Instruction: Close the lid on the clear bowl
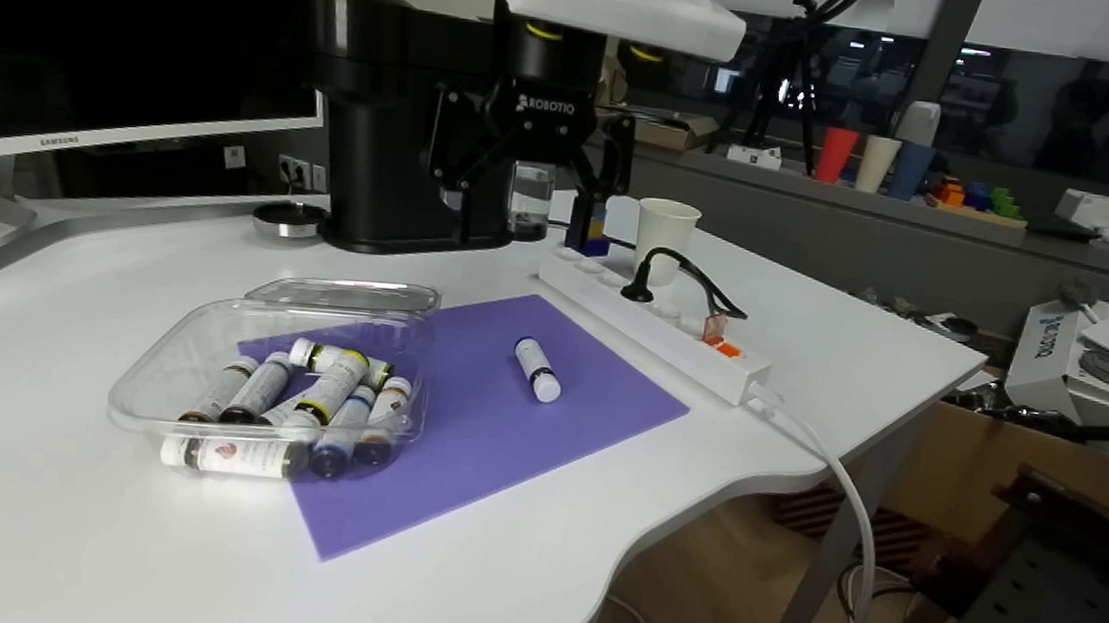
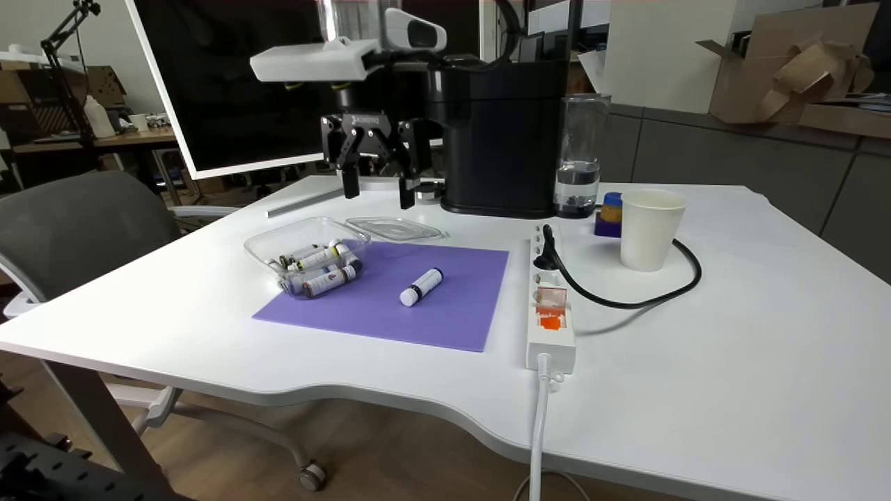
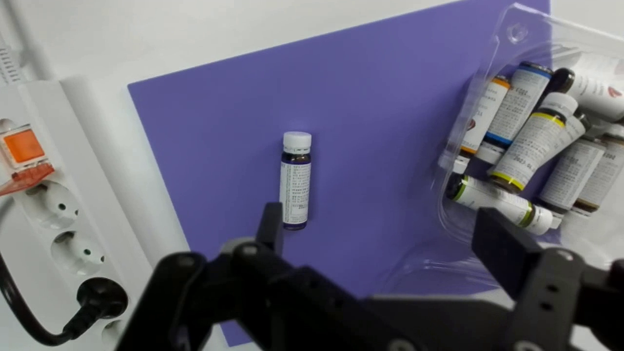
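The clear bowl point(image 1: 158, 367) stands open with several small bottles in it, partly on the purple mat; it also shows in an exterior view point(image 2: 264, 245) and at the right of the wrist view point(image 3: 451, 219). The transparent lid point(image 1: 345, 293) lies open beside the bowl, as an exterior view point(image 2: 397, 228) also shows. In the wrist view the lid point(image 3: 424, 270) is partly hidden by my gripper. I cannot tell whether lid and bowl are joined. My gripper point(image 3: 385, 234) is open and empty, high above the table; it shows in both exterior views point(image 1: 521, 213) point(image 2: 379, 191).
A loose bottle point(image 1: 537, 370) lies on the purple mat point(image 1: 503, 438). A white power strip point(image 1: 654, 325) with a black plug and cable runs along the mat's side. A paper cup point(image 2: 651, 229), a black coffee machine point(image 2: 501, 139) and a monitor point(image 1: 118, 22) stand around.
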Controlling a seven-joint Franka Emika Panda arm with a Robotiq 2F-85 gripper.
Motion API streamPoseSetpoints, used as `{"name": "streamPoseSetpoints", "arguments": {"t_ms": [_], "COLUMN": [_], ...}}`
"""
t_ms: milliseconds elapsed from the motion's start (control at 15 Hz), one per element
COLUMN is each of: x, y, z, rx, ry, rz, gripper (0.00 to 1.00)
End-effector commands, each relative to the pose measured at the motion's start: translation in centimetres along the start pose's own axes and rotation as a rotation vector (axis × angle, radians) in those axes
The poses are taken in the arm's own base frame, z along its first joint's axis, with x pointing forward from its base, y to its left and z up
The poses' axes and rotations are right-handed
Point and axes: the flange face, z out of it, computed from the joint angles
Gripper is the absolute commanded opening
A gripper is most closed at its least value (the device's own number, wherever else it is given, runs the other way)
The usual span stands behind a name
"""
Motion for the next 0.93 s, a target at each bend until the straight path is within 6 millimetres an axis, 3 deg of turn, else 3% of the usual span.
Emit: {"name": "streamPoseSetpoints", "arguments": {"t_ms": [0,467,600,733,867], "x": [1.2,3.8,4.4,3.4,3.8], "y": [0.4,1.7,1.7,1.8,1.7], "z": [2.1,8.0,9.0,9.0,9.4], "rx": [0.027,0.029,0.048,0.036,0.039], "ry": [0.049,0.084,0.086,0.077,0.075], "rz": [0.186,0.361,0.389,0.349,0.357], "gripper": [1.0,1.0,1.0,1.0,1.0]}}
